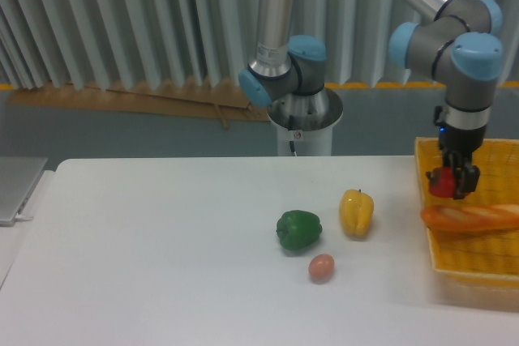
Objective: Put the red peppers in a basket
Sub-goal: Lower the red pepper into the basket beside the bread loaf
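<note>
The end effector (451,181) hangs straight down from the arm's blue-capped wrist over the left part of the yellow woven basket (478,261), its two dark fingers closed on the red pepper (442,183), which shows as a small glossy red shape pinched between them and held clear in the air. The pepper sits just above the left end of a baguette (470,216) that lies across the basket from its left wall toward the right edge of the view; whether pepper and bread touch cannot be told, though they look narrowly apart. The basket stands at the right edge of the white surface (162,241), low-sided and rectangular, with a small white tag on its floor largely hidden behind the end effector, and the baguette is the only thing seen resting in it. Out on the surface, well to the left of the held pepper, a yellow pepper (356,212) stands upright, a green pepper (298,229) lies just left of it, and a small tan egg-shaped thing (321,266) lies in front of the two, nearer the camera. A grey flat object (16,188) sits at the far left edge.
</note>
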